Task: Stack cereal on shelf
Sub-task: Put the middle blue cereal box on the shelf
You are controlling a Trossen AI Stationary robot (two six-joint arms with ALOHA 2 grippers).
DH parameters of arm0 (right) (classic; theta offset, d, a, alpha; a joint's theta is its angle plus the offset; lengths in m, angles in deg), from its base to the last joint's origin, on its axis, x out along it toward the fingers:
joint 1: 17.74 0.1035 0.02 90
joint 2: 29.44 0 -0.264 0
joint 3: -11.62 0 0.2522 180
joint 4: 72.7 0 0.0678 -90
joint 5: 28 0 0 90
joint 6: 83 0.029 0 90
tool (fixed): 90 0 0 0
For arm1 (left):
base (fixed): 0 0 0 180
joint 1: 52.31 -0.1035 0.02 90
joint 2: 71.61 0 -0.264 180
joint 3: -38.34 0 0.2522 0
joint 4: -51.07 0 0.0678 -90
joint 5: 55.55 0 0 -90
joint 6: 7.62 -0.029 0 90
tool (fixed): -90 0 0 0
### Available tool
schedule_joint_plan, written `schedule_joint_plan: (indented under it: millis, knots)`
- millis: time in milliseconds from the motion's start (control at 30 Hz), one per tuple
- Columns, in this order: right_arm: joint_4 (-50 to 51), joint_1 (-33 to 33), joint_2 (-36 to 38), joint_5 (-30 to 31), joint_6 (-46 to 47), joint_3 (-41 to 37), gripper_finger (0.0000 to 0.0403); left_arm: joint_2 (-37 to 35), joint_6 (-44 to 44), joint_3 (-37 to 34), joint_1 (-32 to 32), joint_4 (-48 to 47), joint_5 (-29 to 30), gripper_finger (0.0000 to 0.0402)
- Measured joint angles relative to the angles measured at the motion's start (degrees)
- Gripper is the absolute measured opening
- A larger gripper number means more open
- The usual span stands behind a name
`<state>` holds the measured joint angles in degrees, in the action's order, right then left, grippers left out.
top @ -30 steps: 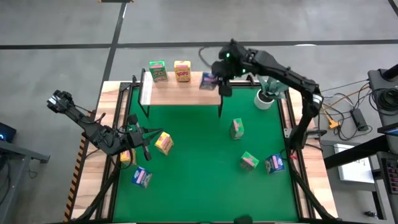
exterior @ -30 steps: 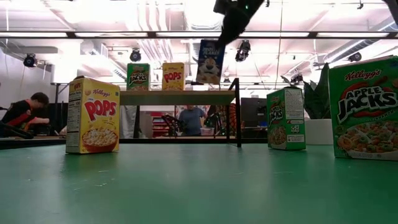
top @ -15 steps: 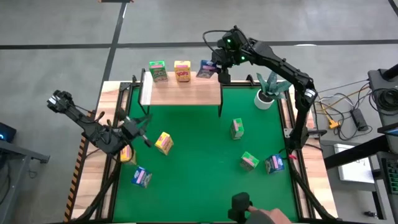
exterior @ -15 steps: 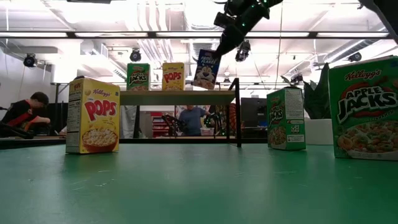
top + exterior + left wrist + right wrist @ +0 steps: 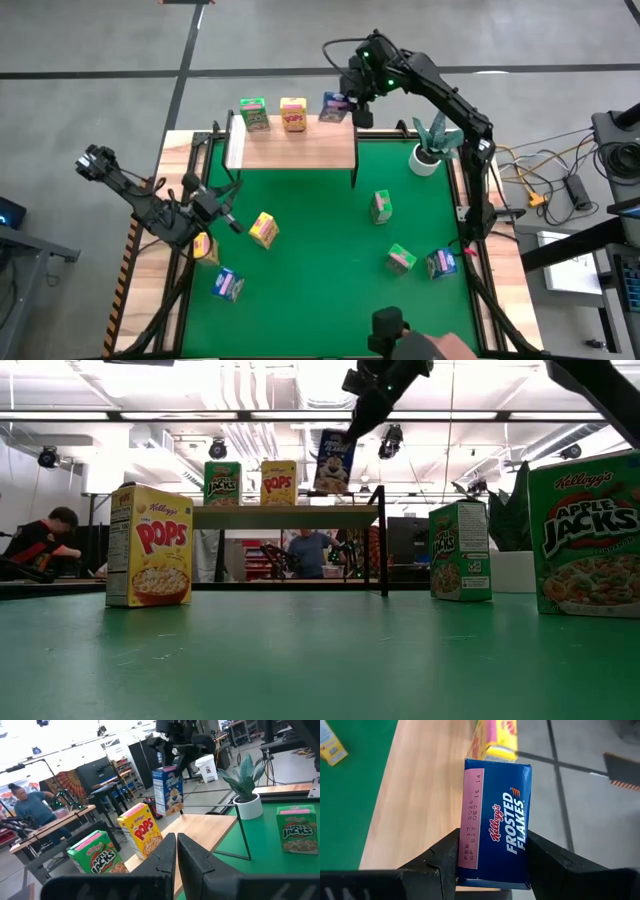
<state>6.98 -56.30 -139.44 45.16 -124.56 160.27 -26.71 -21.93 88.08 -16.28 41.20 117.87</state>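
My right gripper (image 5: 352, 100) is shut on a blue cereal box (image 5: 334, 462) above the far right corner of the shelf (image 5: 290, 148), a pale plank on black legs. A green box (image 5: 253, 113) and a yellow box (image 5: 293, 113) stand upright on the plank's far edge, left of the blue one. My left gripper (image 5: 225, 212) is shut and empty at the mat's left side, beside a yellow box (image 5: 263, 229) lying on the mat. In the left wrist view its fingers (image 5: 176, 855) point toward the shelf. My right gripper pinches the blue box between its two fingers on two opposite sides (image 5: 467, 865), near its upper end. The fingers come from above, slanting in from the table's right. The box hangs nearly upright, its bottom edge (image 5: 330, 491) a little above the plank.
On the green mat lie a yellow box (image 5: 203, 247) under my left arm, a blue box (image 5: 228, 285), two green boxes (image 5: 381, 205) (image 5: 401, 259) and a blue box (image 5: 441, 262). A potted plant (image 5: 430, 145) stands right of the shelf. A person's hand (image 5: 440, 348) shows at the near edge.
My right gripper has carried the blue box toward the table's far edge, over the shelf's far right corner. The box tipped on the way and now stands nearly upright again. My left gripper has moved a little toward the table's far edge.
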Motion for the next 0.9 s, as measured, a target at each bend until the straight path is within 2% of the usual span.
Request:
schedule_joint_plan:
  millis: [900]
  knots:
    - [-0.17, -1.11, -4.65, 0.35, -0.47, -0.07, 0.0178, 0.12, 0.35, 0.00, 0.00, -0.18, 0.00, 0.0000]
